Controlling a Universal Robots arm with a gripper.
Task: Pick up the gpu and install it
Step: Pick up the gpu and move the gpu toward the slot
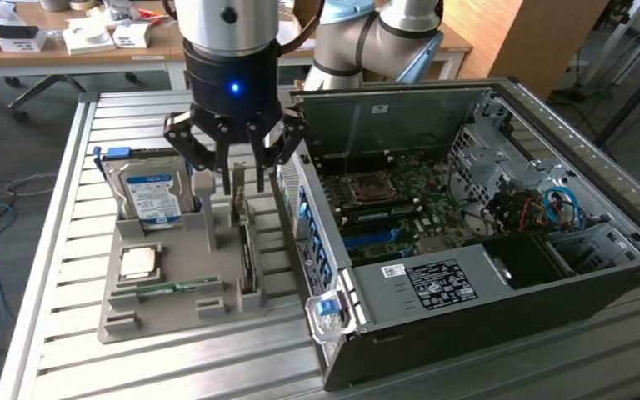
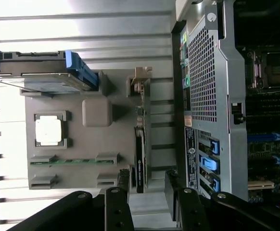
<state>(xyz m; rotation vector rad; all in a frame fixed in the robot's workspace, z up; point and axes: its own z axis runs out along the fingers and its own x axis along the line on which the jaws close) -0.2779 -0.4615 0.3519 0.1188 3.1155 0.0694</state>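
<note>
- The gpu (image 1: 247, 250), a slim dark expansion card with a tan bracket at its far end, stands on edge in a slot of the grey plastic holder tray (image 1: 170, 307) on the slatted metal desk (image 1: 64, 275).
- The black multi-fingered tool (image 1: 239, 187) hangs part open, gripping nothing.
- The card's far end sits just below the tool, between its spread fingers. The open black computer case (image 1: 498, 329) lies just beside it, on the exterior view's right.

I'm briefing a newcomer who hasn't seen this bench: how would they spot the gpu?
On the slatted table, find the grey tray beside the open computer case. The gpu stands on edge in the tray's slot nearest the case. It is a thin dark card, unlike the blue-labelled hard drive and the green memory stick.
</note>
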